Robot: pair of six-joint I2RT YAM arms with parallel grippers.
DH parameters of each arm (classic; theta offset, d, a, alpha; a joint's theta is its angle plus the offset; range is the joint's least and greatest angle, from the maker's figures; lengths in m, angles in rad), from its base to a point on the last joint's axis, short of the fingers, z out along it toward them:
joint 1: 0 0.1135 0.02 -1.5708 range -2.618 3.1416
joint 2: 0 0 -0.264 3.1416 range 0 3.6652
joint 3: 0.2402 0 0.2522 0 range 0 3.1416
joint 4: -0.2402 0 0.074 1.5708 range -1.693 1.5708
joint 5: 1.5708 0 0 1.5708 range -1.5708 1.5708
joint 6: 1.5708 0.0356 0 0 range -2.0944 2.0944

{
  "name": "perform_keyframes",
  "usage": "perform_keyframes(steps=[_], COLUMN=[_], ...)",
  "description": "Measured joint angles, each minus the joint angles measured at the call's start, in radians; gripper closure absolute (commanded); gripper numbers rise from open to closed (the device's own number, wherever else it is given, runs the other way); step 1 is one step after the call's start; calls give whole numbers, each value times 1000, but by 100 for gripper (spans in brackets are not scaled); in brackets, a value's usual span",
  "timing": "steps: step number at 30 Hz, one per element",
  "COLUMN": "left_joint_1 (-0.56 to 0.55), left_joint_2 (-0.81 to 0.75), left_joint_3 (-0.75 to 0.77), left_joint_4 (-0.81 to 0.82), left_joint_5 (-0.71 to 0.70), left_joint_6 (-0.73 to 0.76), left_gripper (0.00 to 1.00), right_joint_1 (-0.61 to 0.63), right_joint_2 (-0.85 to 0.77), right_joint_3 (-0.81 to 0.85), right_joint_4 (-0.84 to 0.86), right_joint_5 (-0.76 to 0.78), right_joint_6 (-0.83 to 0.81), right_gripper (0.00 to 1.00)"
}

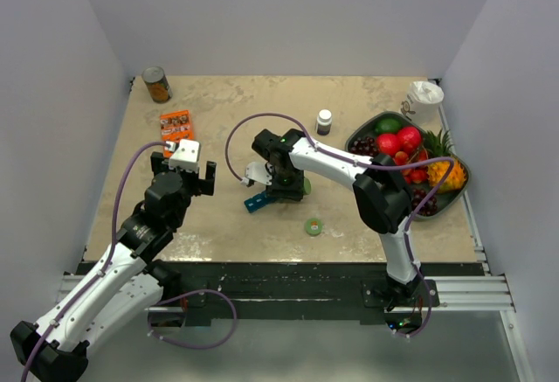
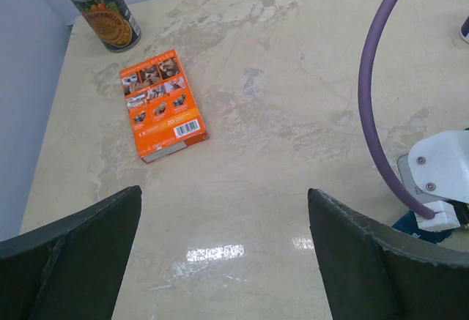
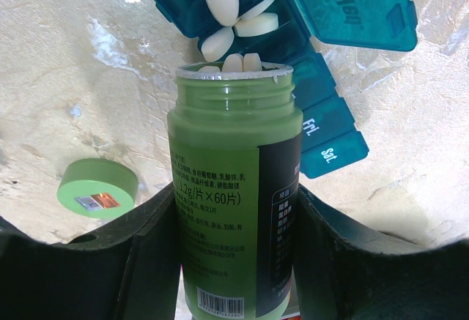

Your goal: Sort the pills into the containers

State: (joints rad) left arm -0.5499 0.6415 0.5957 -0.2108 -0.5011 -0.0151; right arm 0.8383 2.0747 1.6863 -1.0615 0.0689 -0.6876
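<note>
R claw (image 3: 233, 214) grips green bottle (image 3: 234, 151), "60片" label; organiser (image 3: 333, 151) lids read "Fri.", "Sat."; L claw (image 2: 223, 203) released.

A beige marbled table (image 1: 236, 107) carries a tin can (image 1: 156, 85) at its far left corner, an orange box (image 1: 176, 123) lying flat nearby, a small white-capped bottle (image 1: 324, 121) (standing upright), a grey fruit tray (image 1: 365, 127) at right, a teal pill organiser (image 1: 255, 202) mid-table and a green lid (image 1: 313, 225) near it.
</note>
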Motion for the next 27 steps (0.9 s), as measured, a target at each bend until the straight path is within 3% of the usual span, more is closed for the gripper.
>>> perform_keyframes(steps=[27], left_joint_1=[0], left_joint_2=[0], left_joint_3=[0], left_joint_4=[0], left_joint_5=[0], left_joint_6=[0], left_gripper=[1], right_joint_1=[-63], right_joint_2=[0], right_joint_3=[19], right_joint_4=[-2], right_joint_5=[-111], right_joint_6=[7], right_gripper=[100])
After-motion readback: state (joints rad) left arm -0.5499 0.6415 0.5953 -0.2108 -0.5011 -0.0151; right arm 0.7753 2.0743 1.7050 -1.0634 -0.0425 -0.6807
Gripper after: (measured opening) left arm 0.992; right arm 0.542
